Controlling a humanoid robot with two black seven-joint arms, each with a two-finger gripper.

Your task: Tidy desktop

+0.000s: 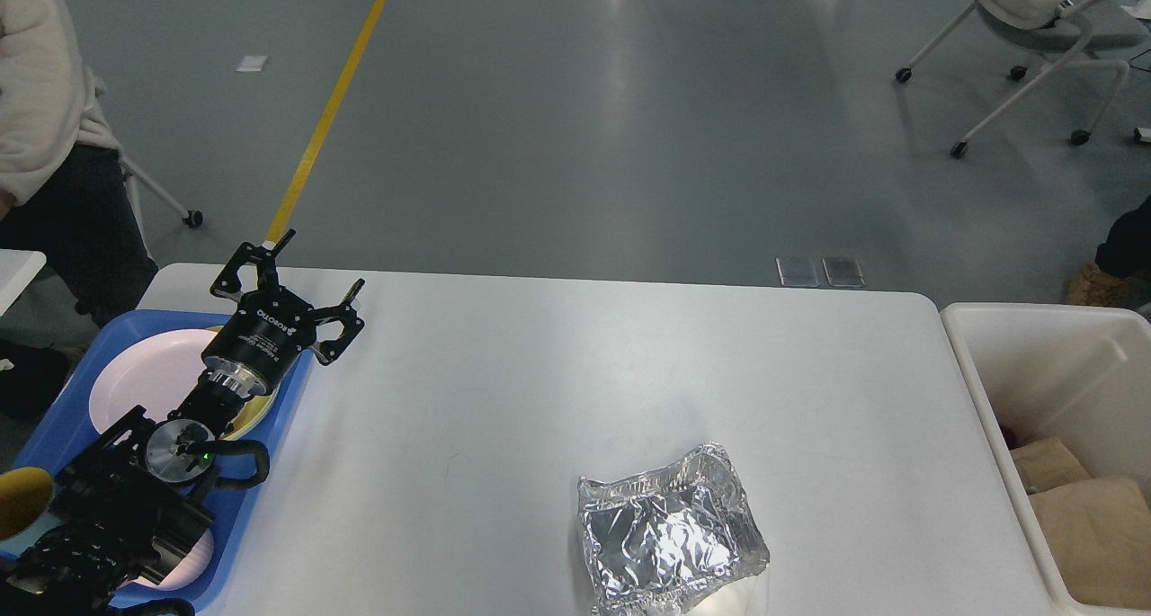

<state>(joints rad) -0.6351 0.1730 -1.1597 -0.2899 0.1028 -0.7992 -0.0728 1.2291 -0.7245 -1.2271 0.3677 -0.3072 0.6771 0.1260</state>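
**Left claw spread above the tray's edge; foil container alone on the white surface**

At the far left a person (45,121) in a cream top and dark trousers sat beside the surface, only partly in view. Below them a blue tray (63,418) sat on the surface's left end, holding a pale pink plate (144,382) and, beneath the arm, what looked like a yellowish dish whose shape could not be made out. A second pale plate (184,557) showed at the tray's near end, and a yellow-lined cup (20,501) peeked in at the left edge.

The left arm rose from the lower left corner over the tray. Its left claw (310,279) was spread wide, both fingers apart and holding nothing, hanging over the tray's far right corner where it met the surface.

The desktop (539,373), a broad white surface with rounded corners, filled the middle of the view. A crumpled foil container (670,531) lay on it near the front edge, right of centre, well apart from the claw and the tray.

At the right, a white bin (989,391) stood just beside the surface's right end, with tan cloth-like items (1093,531) inside. On the grey floor beyond ran a yellow line (333,103), and an office chair (1034,31) stood at the upper right. The right claw was out of view.
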